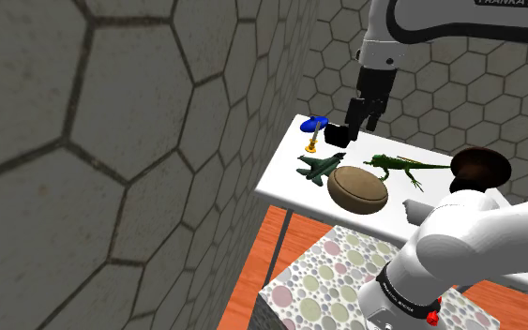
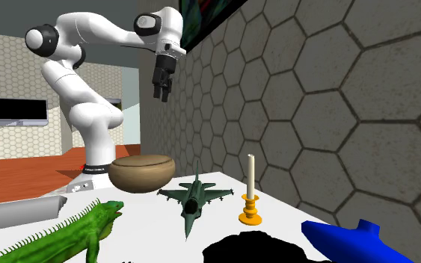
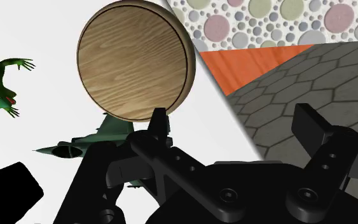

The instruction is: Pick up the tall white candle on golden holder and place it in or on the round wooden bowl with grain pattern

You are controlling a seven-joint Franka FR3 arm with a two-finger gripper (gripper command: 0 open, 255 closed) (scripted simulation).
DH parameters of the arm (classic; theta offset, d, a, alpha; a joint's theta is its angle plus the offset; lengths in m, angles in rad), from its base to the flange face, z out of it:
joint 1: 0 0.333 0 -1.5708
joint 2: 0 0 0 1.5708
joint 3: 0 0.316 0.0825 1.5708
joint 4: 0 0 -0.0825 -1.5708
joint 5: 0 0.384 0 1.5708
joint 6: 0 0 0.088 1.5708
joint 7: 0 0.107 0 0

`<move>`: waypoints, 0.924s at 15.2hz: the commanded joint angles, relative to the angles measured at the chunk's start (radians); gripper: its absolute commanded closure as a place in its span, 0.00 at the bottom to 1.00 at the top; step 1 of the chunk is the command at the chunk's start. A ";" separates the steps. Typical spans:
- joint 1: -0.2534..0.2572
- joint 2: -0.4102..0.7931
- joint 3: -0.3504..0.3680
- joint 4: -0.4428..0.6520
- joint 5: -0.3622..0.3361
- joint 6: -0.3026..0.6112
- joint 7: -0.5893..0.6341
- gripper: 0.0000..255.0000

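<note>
1. The pincer [image 2: 161, 93] hangs in the air well above the white bench [image 2: 216, 179], its two black fingers spread apart with nothing between them (the wrist view shows the gap plainly).
2. The candle [image 2: 251, 179] stands upright in its golden holder on the bench, on the side near the hexagon-tiled wall [image 2: 328, 97], untouched.
3. A dark green toy jet [image 2: 194, 198] lies just beside the candle, and a blue object [image 2: 351, 243] sits near it on the other side.
4. The round wooden bowl [image 2: 142, 172] rests on the bench past the jet, toward the arm's stand; in the wrist view its grained inside [image 3: 133, 60] faces the camera.
5. A green lizard figure [image 2: 74, 231] lies stretched out on the bench, apart from the candle.
6. In the shoulder view the pincer [image 1: 359, 120] hovers above the far end of the bench, over a black shape [image 1: 335, 136] next to the candle [image 1: 312, 143].
</note>
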 commanded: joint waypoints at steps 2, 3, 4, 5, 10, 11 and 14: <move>-0.006 0.027 -0.016 0.005 -0.010 0.026 -0.012 0.00; -0.011 0.055 -0.031 0.012 -0.019 0.052 -0.024 0.00; -0.016 0.084 -0.047 0.020 -0.027 0.078 -0.035 0.00; -0.021 0.113 -0.062 0.029 -0.034 0.103 -0.047 0.00; -0.039 0.271 -0.137 0.094 -0.054 0.218 -0.107 0.00; -0.042 0.304 -0.151 0.110 -0.055 0.239 -0.119 0.00; -0.050 0.406 -0.193 0.168 -0.049 0.297 -0.159 0.00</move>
